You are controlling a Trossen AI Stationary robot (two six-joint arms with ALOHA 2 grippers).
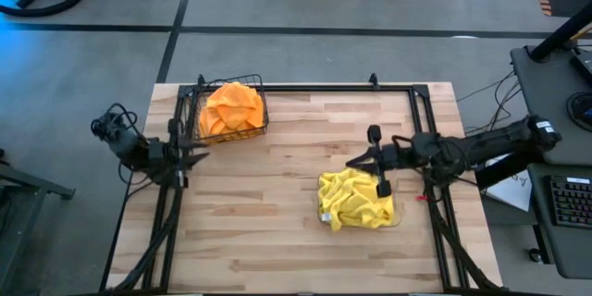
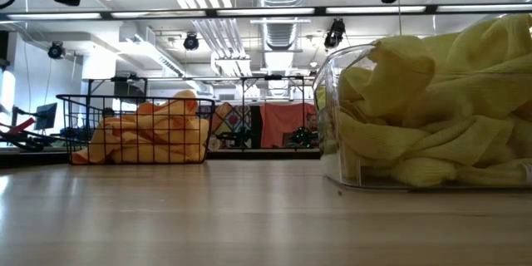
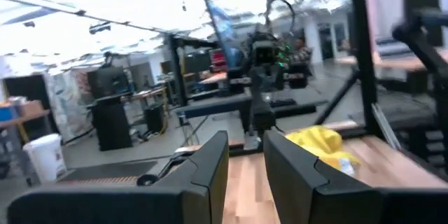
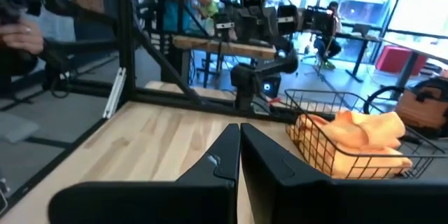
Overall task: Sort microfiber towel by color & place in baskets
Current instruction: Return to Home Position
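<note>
Orange microfiber towels (image 1: 231, 107) fill the dark wire basket (image 1: 261, 122) at the table's far left; in the low view they are heaped above its rim (image 2: 150, 133). Yellow towels (image 1: 355, 200) fill the clear plastic bin (image 2: 332, 116) near the right side. My left gripper (image 1: 201, 158) hovers at the left edge, just on the near side of the wire basket, narrowly open (image 3: 245, 145) and holding nothing. My right gripper (image 1: 352, 162) hangs above the bin's far edge, shut (image 4: 239, 130) and empty.
Black frame rails (image 1: 305, 88) run along the table's far, left and right edges. Bare wood (image 1: 277, 194) lies between the two containers. A desk with a keyboard (image 1: 569, 199) stands beyond the right edge. A person's hand (image 4: 21, 35) shows past the table.
</note>
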